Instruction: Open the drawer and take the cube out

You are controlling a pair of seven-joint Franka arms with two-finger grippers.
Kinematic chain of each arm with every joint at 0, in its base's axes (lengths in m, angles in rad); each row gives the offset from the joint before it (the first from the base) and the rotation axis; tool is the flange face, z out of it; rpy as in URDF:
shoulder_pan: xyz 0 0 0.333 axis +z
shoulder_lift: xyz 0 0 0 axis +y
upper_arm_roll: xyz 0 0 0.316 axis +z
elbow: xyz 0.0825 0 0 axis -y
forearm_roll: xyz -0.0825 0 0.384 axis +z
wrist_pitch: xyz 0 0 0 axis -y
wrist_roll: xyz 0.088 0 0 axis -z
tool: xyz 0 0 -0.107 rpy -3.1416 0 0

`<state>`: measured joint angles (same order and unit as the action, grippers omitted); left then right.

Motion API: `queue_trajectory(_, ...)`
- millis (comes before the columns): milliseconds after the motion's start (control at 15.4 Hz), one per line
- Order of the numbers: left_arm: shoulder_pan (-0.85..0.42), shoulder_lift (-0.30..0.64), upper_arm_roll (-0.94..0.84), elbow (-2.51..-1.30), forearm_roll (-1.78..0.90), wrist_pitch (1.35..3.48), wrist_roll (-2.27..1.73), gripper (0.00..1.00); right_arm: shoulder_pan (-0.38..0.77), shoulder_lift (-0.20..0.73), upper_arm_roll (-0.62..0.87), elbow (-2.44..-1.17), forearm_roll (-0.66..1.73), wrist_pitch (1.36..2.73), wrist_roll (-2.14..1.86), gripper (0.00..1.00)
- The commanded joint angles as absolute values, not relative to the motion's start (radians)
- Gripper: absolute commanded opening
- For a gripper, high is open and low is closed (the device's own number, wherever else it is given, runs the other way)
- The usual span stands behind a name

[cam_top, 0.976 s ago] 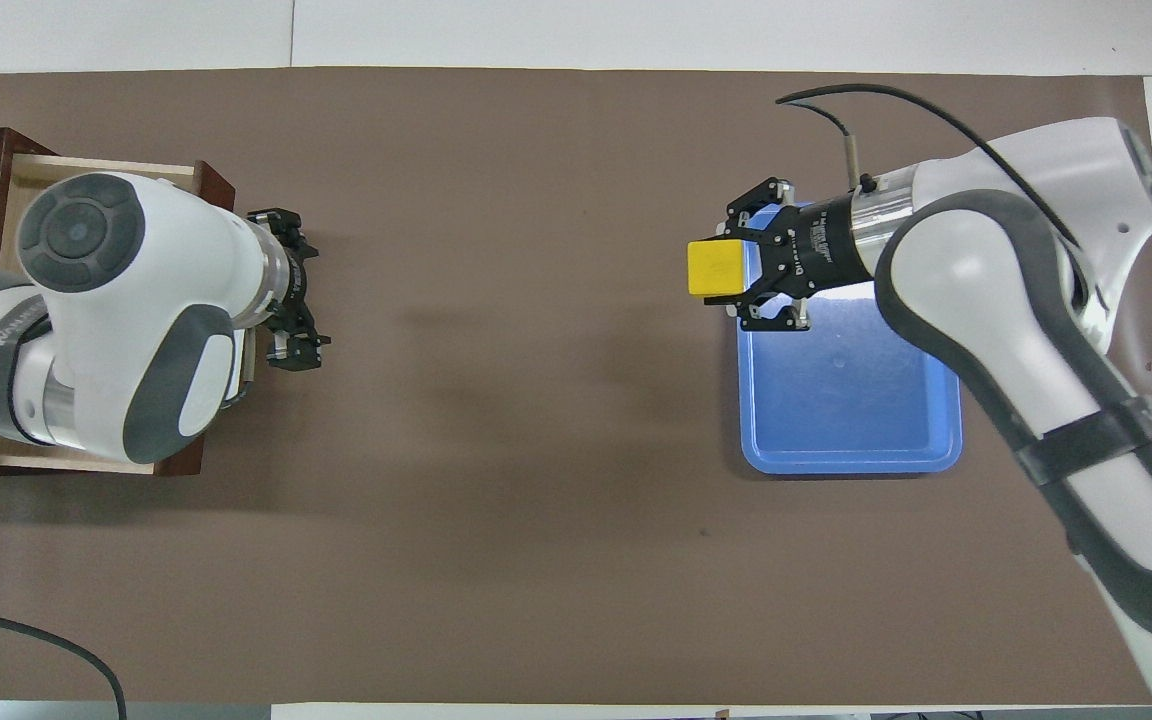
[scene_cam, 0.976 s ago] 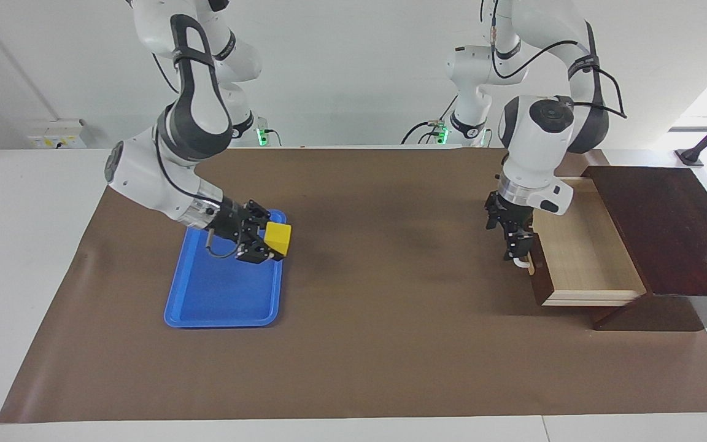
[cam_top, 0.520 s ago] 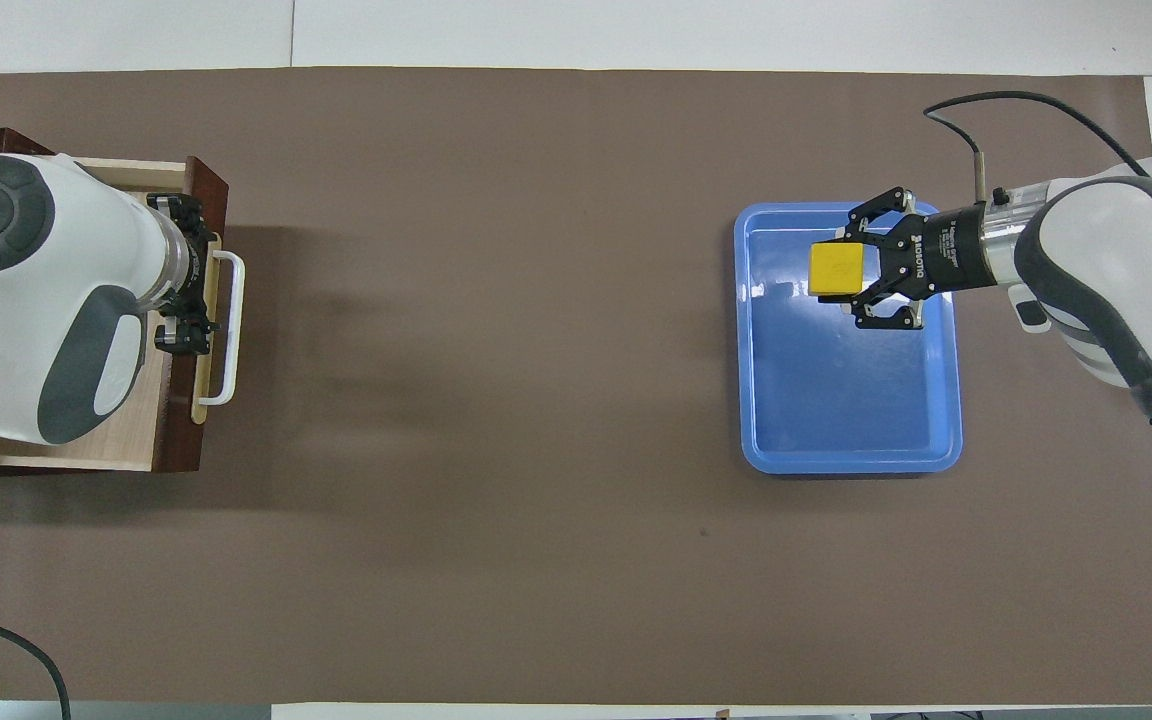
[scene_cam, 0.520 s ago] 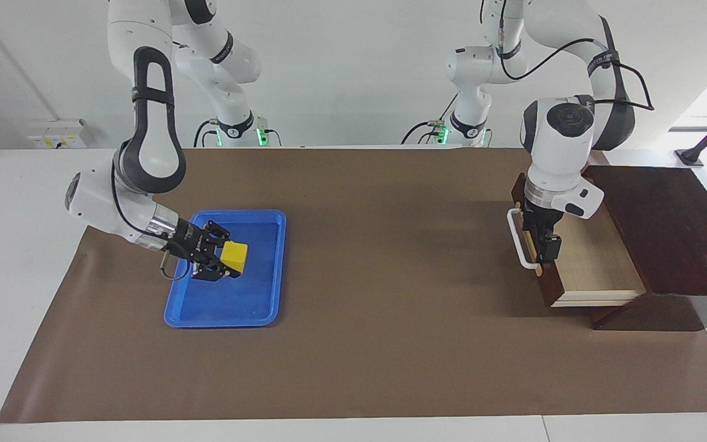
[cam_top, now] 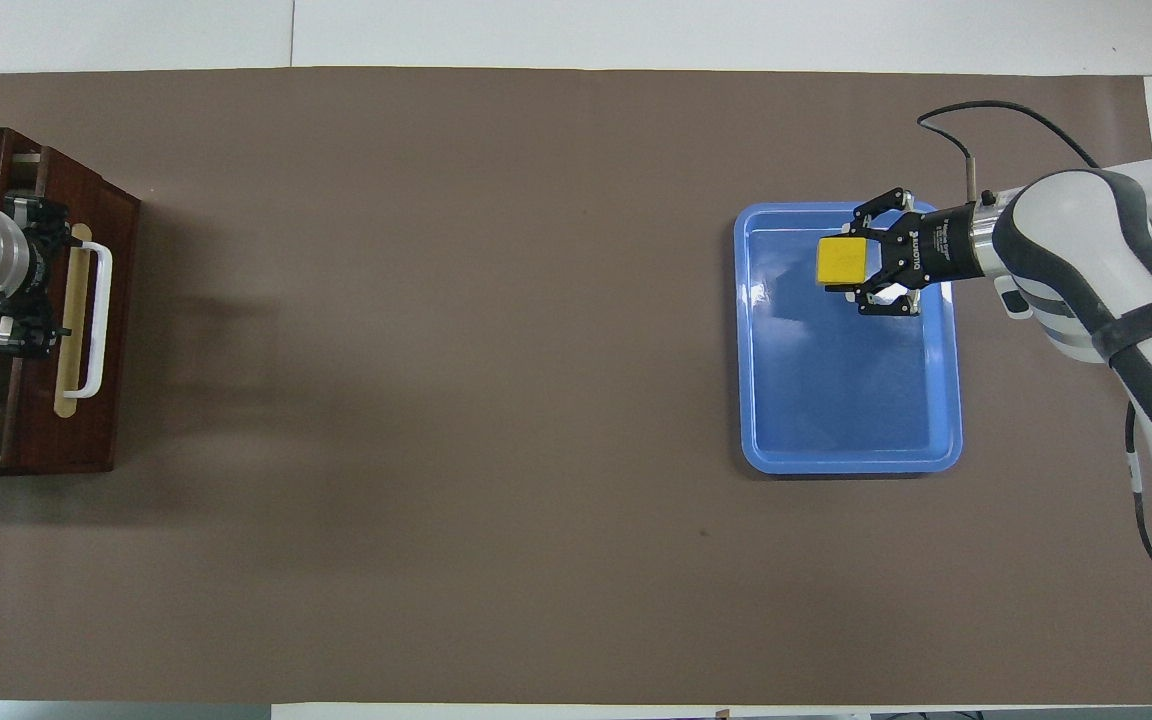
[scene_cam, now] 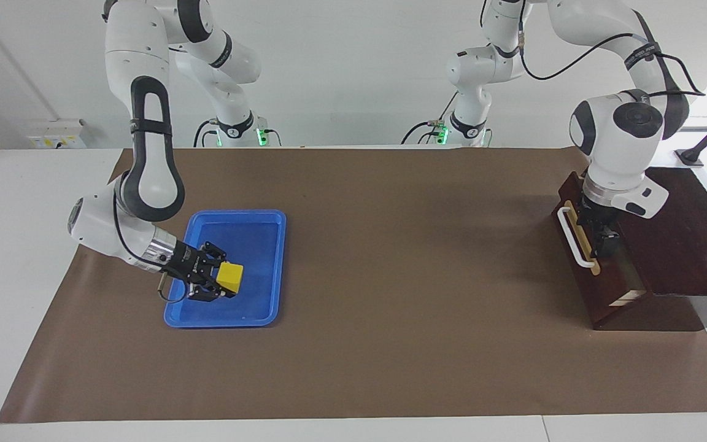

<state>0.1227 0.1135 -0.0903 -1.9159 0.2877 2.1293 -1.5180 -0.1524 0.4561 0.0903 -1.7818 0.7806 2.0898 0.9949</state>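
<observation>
The yellow cube [scene_cam: 229, 277] is held in my right gripper [scene_cam: 218, 283], low over the blue tray [scene_cam: 255, 245]; I cannot tell whether it touches the tray. In the overhead view the cube [cam_top: 841, 261] sits between the fingers of the right gripper [cam_top: 861, 268]. The dark brown drawer [scene_cam: 605, 282] is pushed almost fully in, with only a sliver of pale interior showing. Its white bar handle [scene_cam: 574, 236] faces the table's middle. My left gripper [scene_cam: 604, 236] is at the top edge of the drawer front, just on the cabinet side of the handle [cam_top: 96, 320].
The dark wooden cabinet [scene_cam: 679, 233] that houses the drawer stands at the left arm's end of the table. The blue tray [cam_top: 846, 400] lies toward the right arm's end. A brown mat [scene_cam: 390, 276] covers the table between them.
The drawer has gone from wide open to almost shut, the left gripper moving with its front. The right gripper has carried the cube from the tray's edge to low over the tray.
</observation>
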Motion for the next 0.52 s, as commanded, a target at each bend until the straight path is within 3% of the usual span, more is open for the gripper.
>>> queue_trajectory(0,0.156,0.117,-0.098,-1.908,0.313,2.132,-1.462,1.00,-0.172,0.462,0.094,-1.773,0.796,2.091,0.928,0.00)
queue_trajectory(455,0.210,0.121,-0.098,-1.908,0.311,2.148,-1.327,1.00,-0.209,0.476,0.092,-1.798,0.792,2.086,0.841,0.00)
